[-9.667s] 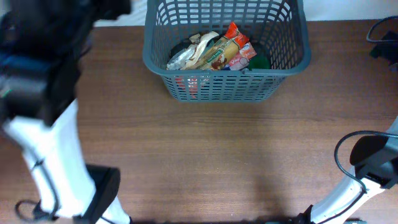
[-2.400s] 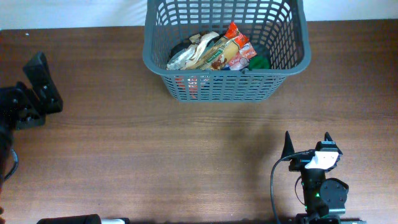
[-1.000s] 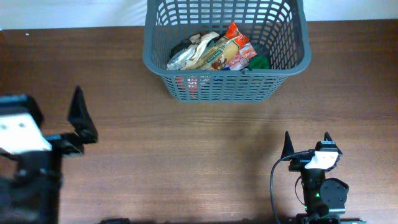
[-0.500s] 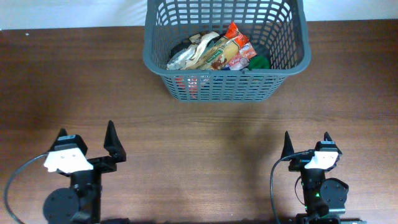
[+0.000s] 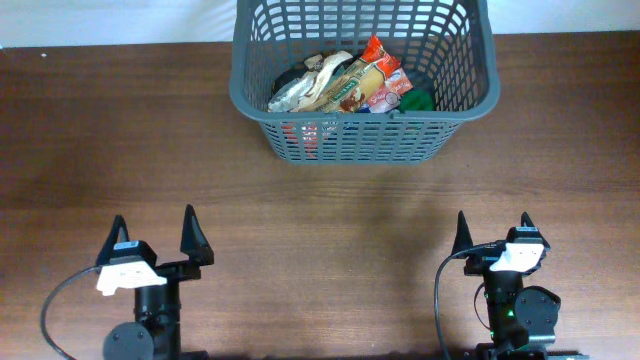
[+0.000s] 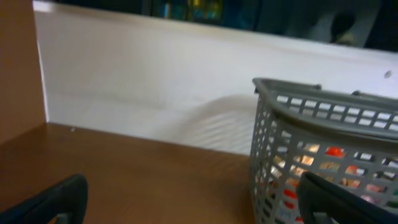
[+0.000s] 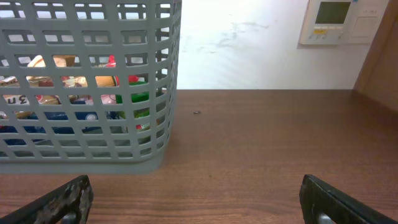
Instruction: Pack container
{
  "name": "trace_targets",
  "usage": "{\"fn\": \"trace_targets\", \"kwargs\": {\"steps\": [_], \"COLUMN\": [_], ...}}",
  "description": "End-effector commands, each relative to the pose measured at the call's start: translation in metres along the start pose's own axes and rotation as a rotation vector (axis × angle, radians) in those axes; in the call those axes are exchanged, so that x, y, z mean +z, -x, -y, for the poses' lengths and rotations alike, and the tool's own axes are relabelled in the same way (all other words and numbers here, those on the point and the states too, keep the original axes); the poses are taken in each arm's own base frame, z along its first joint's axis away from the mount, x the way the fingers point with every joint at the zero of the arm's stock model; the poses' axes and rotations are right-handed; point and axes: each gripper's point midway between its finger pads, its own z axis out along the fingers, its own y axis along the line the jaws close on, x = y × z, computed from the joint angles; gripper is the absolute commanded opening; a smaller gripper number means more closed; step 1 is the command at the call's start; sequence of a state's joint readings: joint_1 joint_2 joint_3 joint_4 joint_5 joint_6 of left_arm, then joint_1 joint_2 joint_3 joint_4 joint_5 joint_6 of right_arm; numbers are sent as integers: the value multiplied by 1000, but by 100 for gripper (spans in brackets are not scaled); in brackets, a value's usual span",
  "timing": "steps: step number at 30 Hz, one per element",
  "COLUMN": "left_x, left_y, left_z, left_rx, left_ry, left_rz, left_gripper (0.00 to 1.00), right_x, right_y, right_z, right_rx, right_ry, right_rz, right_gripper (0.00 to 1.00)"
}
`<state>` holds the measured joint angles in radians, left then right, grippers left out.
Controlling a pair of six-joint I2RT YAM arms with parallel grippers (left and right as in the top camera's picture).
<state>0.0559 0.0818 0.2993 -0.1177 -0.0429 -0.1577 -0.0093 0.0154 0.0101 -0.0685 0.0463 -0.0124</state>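
The dark grey slotted basket (image 5: 463, 105) stands at the back middle of the table and holds several grocery packets (image 5: 345, 85). It also shows in the left wrist view (image 6: 273, 124) and the right wrist view (image 7: 124, 160). My left gripper (image 5: 155, 232) (image 6: 189, 202) is open and empty near the front left edge. My right gripper (image 5: 492, 229) (image 7: 199, 199) is open and empty near the front right edge. Both point toward the basket and stand well short of it.
The brown wooden table (image 5: 320, 210) lies between the grippers and the basket. A white wall (image 7: 249, 43) with a small wall panel (image 7: 336, 22) is behind the table. Black cables (image 5: 440, 300) loop by each arm base.
My left arm came down from the far left and settled at the front left, fingers open and pointing at the basket. The right arm moved too and settled at the front right; the basket has not moved.
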Motion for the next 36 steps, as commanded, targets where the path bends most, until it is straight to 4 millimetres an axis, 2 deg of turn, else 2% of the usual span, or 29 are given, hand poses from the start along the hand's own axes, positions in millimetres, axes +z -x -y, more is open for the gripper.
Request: {"fn": "trace_targets", "kwargs": {"steps": [1,9,22,29,34,36], "left_x": [0,3,8,8,6,6], "left_y": [-9,-27,-78,-93,-114,-115], "left_z": [6,7,2,2,0,0], "left_rx": [-18,-17,-17,-9,-8,14], "left_ry": [-51,-73,-73,-81,-76,-78], "left_rz": [27,26,-75,-105,-182,-184], "left_gripper": [99,99,99,99,99,99], "right_x": [0,0,0,0,0,0], "right_y": [-2,-2,-2,-2,-2,-2], "right_z": [-3,-3,-3,-3,-3,-3], "right_rx": [-8,-8,-8,-8,-8,-8], "right_ry": [11,11,11,11,11,11], "right_rz": [-3,-3,-3,-3,-3,-3], "right_gripper": [99,99,99,99,99,99]}}
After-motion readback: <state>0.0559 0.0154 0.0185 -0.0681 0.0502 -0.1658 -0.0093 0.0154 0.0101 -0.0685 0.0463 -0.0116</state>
